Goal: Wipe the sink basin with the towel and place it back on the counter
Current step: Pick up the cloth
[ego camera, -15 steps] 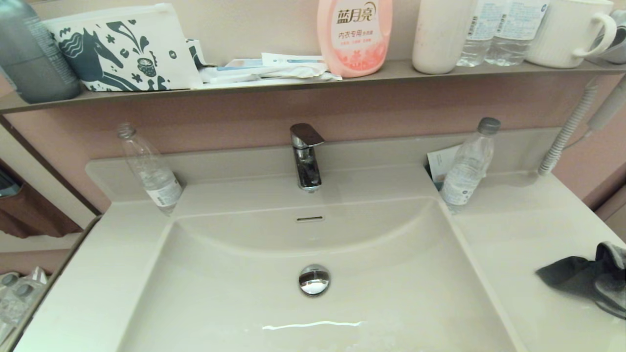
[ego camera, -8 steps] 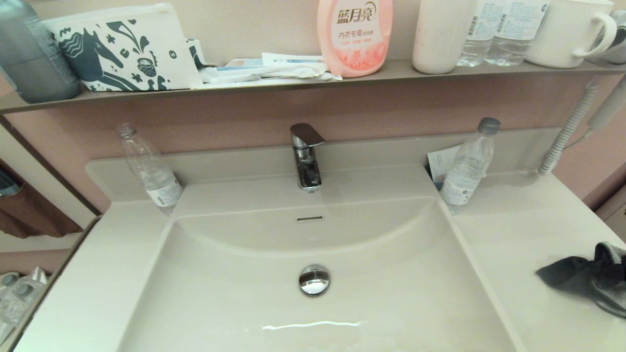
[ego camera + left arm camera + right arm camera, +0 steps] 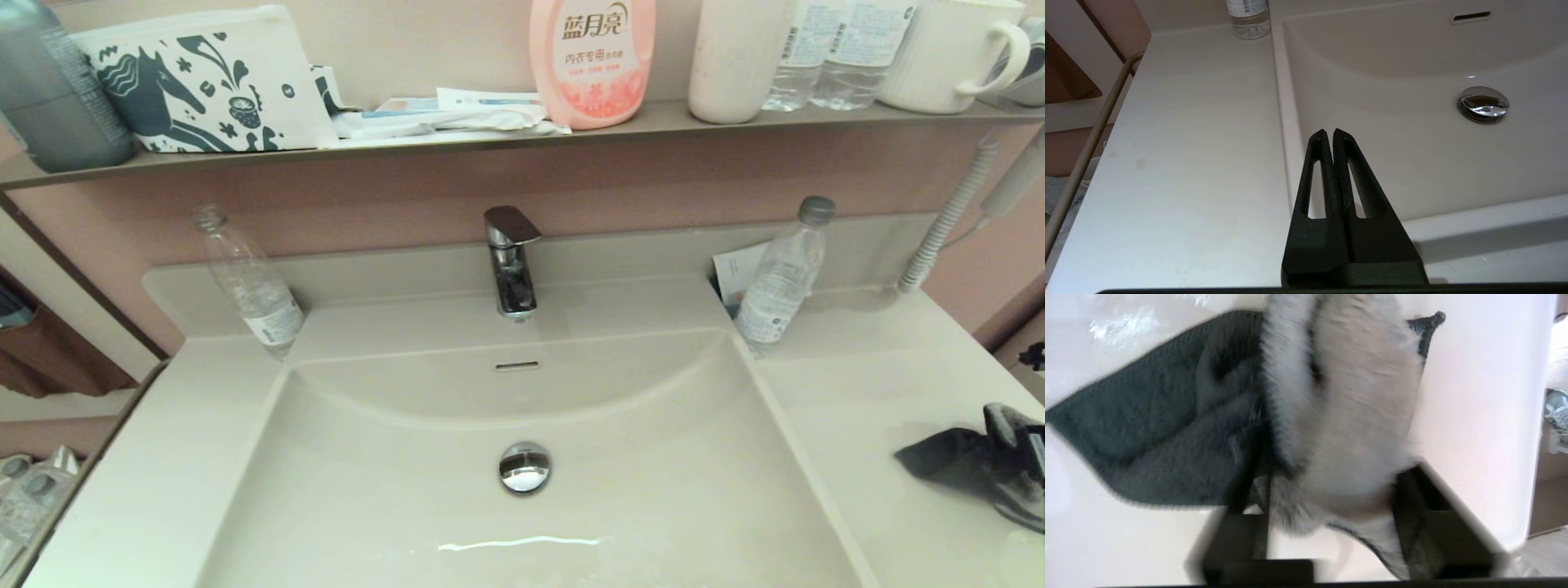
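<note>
Two grippers are mine, and only one is working. Starting at the left edge of the counter (image 3: pixel 1200 134), my left gripper (image 3: pixel 1329 136) is hanging parked over the seam where that counter meets the sink basin (image 3: pixel 1412 134), its two fingers pressed together on nothing. The basin with its chrome drain plug (image 3: pixel 524 467) is lying bare, no cloth in it.

Over at the right edge of the counter, the towel (image 3: pixel 951 461) is lying crumpled, dark charcoal side spread flat and the pale fluffy side (image 3: pixel 1355 416) bunched up. My right gripper (image 3: pixel 1327 506) is sitting with one dark finger (image 3: pixel 1245 486) on each side of that pale bunch, spread around it.

I am judging this to be either the grab before wiping or the let-go after it; from what I see here I am not able to say which. If it is the grab, the next move is calling for closing onto the thick fold, lifting clear of the counter, and carrying the towel left over the basin rim.

From the head view my right gripper is cut off by the picture edge, only a sliver showing. In the right wrist view everything is smeared, so whether my fingers are touching the cloth I cannot tell.
</note>
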Tool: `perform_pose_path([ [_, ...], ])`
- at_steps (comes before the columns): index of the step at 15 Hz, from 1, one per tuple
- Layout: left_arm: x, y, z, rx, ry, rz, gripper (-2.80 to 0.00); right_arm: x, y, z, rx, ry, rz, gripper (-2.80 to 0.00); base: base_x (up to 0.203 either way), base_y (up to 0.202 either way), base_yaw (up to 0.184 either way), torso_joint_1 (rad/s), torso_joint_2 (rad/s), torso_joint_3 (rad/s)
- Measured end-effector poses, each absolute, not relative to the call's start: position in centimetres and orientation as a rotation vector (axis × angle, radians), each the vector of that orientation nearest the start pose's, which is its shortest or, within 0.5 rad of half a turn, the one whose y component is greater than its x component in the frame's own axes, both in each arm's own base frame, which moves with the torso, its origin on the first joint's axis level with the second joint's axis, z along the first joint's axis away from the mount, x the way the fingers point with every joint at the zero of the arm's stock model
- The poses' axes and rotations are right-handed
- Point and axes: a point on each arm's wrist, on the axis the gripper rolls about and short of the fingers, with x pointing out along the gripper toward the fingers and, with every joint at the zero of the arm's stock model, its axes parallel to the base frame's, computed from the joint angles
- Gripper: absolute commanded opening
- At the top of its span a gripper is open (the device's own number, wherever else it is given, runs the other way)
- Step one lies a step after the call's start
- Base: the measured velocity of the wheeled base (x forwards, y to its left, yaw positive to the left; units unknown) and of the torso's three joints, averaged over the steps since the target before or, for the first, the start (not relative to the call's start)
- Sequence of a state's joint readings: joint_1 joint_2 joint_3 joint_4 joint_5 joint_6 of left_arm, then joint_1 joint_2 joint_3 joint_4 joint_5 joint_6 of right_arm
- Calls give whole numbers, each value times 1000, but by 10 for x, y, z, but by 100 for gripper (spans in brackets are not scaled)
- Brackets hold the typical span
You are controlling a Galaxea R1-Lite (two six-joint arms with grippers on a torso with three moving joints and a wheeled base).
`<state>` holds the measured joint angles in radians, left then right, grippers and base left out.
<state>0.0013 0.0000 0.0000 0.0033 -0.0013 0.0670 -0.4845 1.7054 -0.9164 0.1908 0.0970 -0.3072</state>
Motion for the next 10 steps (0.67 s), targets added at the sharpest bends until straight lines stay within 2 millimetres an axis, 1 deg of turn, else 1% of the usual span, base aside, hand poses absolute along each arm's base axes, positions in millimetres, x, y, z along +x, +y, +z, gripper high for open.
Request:
perform_pose_path([
  [2, -23, 0, 75, 67, 3, 0, -280, 235, -122, 148, 7, 990, -205, -280, 0, 0, 0, 0, 0, 0],
  [5, -23, 0, 75, 67, 3, -1, -280, 216, -111, 166, 19, 984, -184, -280, 0, 0, 0, 0, 0, 0],
  [8, -23, 0, 75, 67, 3, 0, -280, 195, -92, 191, -3, 942, -151, -280, 0, 0, 0, 0, 0, 0],
  [10, -23, 0, 75, 67, 3, 0, -280, 182, -70, 210, -38, 898, -100, -280, 0, 0, 0, 0, 0, 0],
])
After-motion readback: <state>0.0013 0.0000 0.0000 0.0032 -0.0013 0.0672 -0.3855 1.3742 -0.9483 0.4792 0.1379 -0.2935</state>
